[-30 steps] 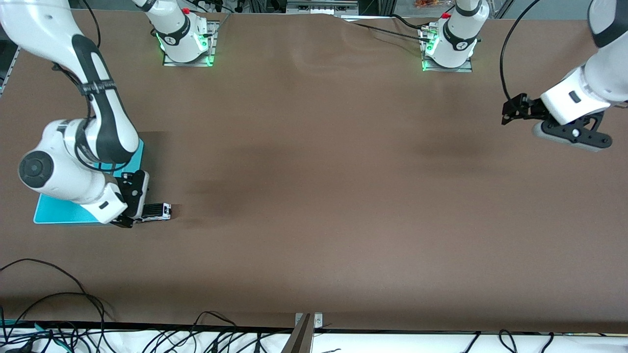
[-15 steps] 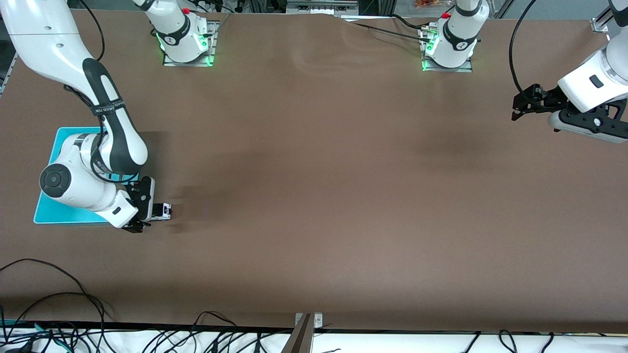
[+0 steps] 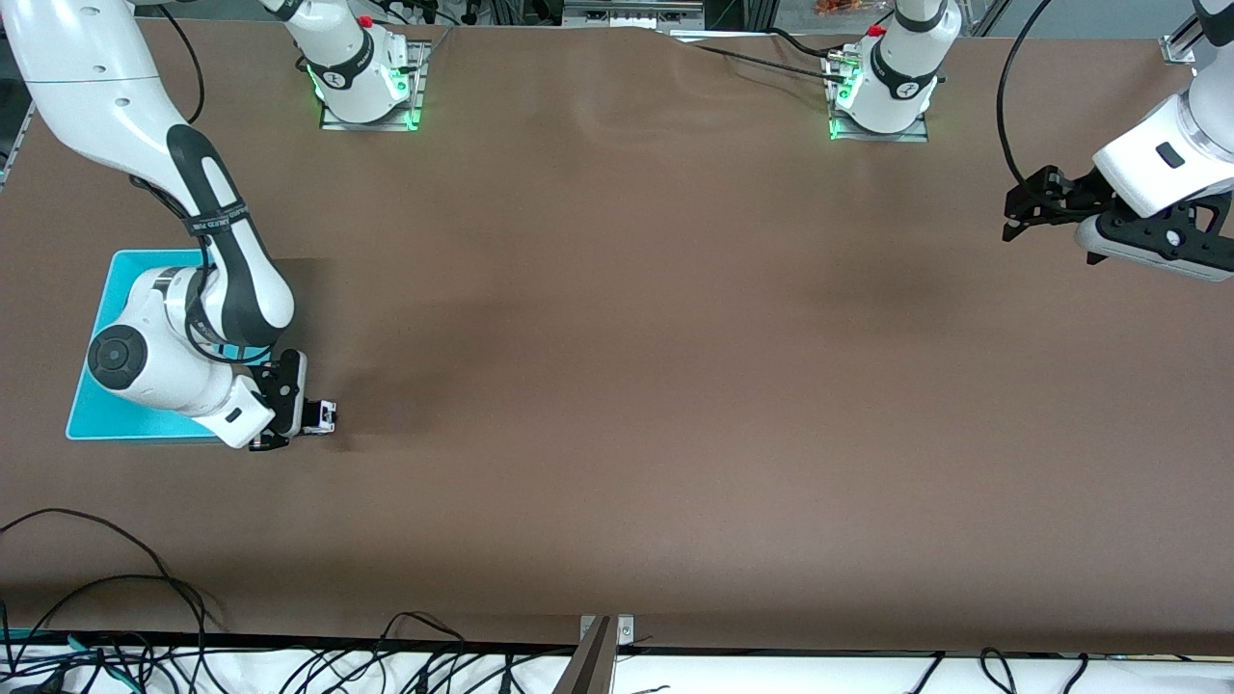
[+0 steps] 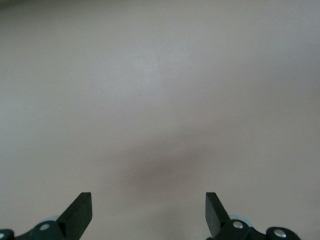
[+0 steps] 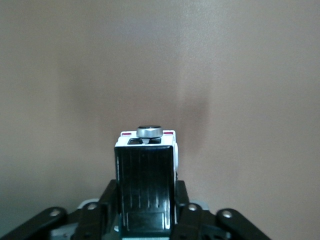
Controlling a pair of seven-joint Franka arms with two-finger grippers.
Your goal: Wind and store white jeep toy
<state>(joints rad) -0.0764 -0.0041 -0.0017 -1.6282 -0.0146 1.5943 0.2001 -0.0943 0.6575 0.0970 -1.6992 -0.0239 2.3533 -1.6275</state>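
The brown table (image 3: pixel 617 386) spreads wide under both my arms, with the turquoise bin (image 3: pixel 120 280) at the right arm's end. My left gripper (image 3: pixel 1014 214) waits spread over the left arm's end, holding nothing. My right gripper (image 3: pixel 289 416), down at the bin's near corner, is pinched on the white jeep toy (image 3: pixel 320 415), which sits on the table just beside the bin. To store it well, I judge I should lift it and carry it over into the bin, keeping my fingers (image 5: pixel 102 210) square on its black roof.
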